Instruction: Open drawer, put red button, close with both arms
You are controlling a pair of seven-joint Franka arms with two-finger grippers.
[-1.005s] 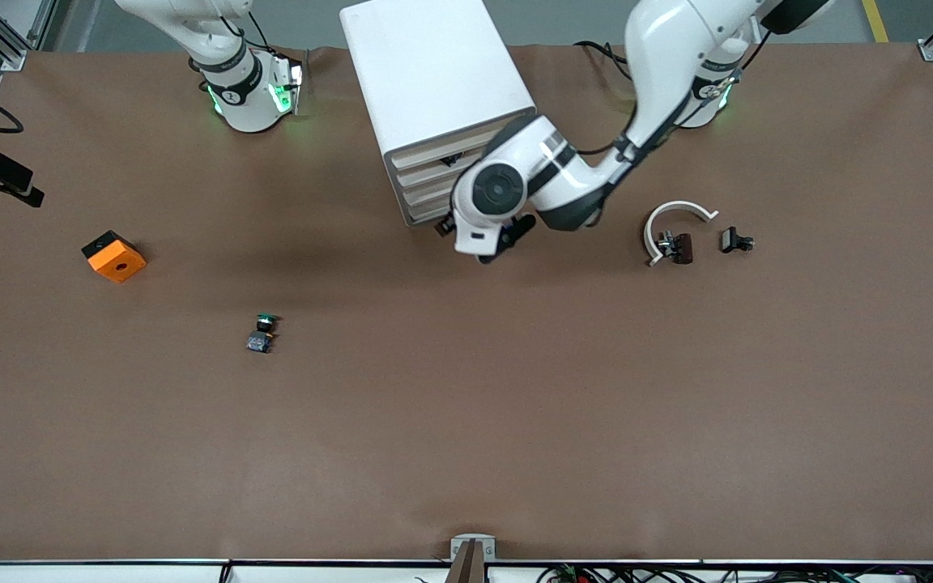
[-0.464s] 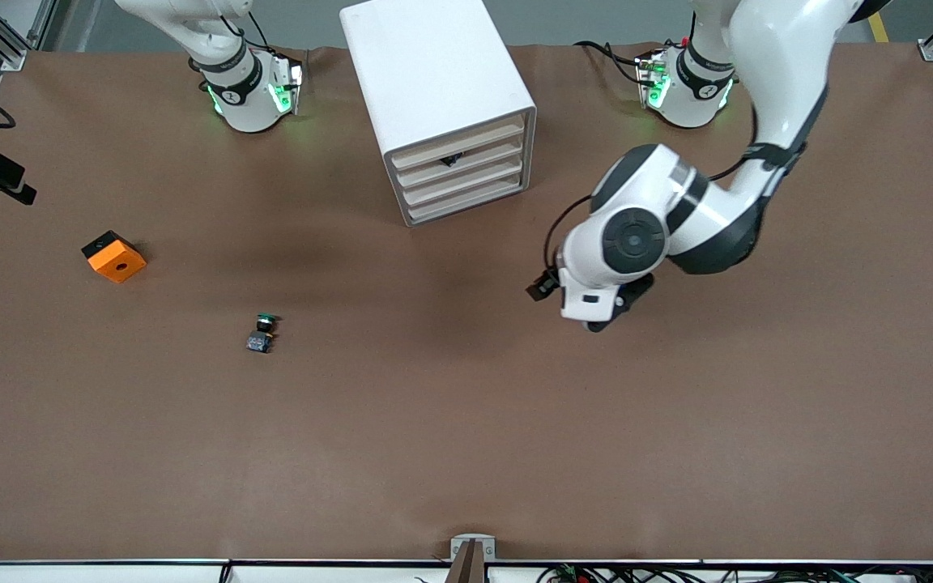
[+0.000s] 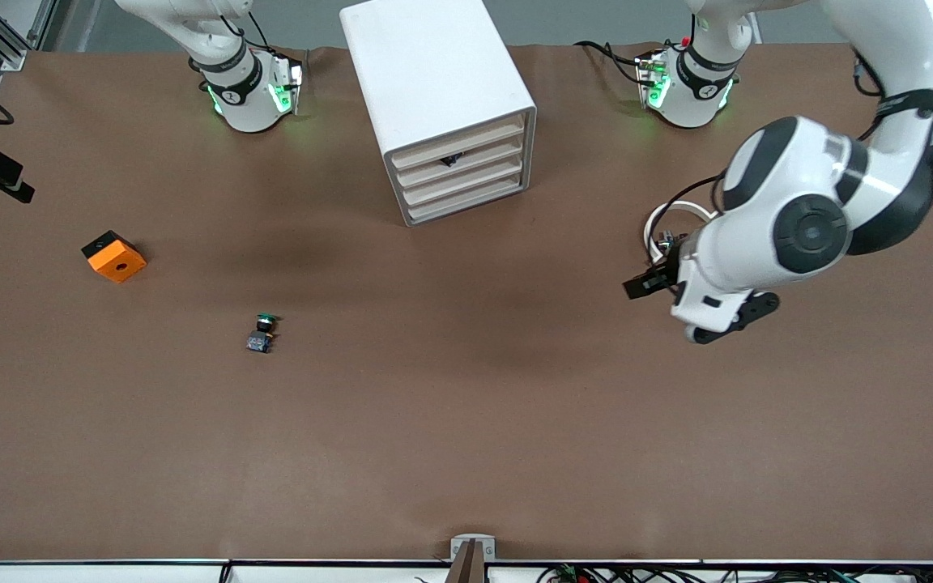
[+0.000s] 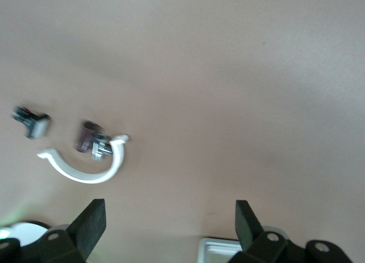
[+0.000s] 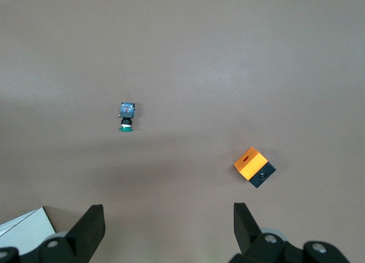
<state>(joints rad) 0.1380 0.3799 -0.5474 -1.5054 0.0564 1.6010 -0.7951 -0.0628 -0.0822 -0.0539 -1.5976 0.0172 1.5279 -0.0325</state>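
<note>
The white cabinet stands between the arm bases, and all of its stacked drawers look pushed in. A small dark thing shows in the slot under the top drawer; I cannot tell what it is. No red-capped button is in view. My left gripper is open and empty, up in the air over a white curved piece toward the left arm's end. My right gripper is open and empty, high over the table, and waits.
A green-capped switch and an orange block lie toward the right arm's end; both show in the right wrist view, the switch and the block. A maroon part and a small black part lie by the curved piece.
My left arm has swung away from the cabinet front toward its own end of the table, and is now over the white curved piece. The right arm has hardly moved.
</note>
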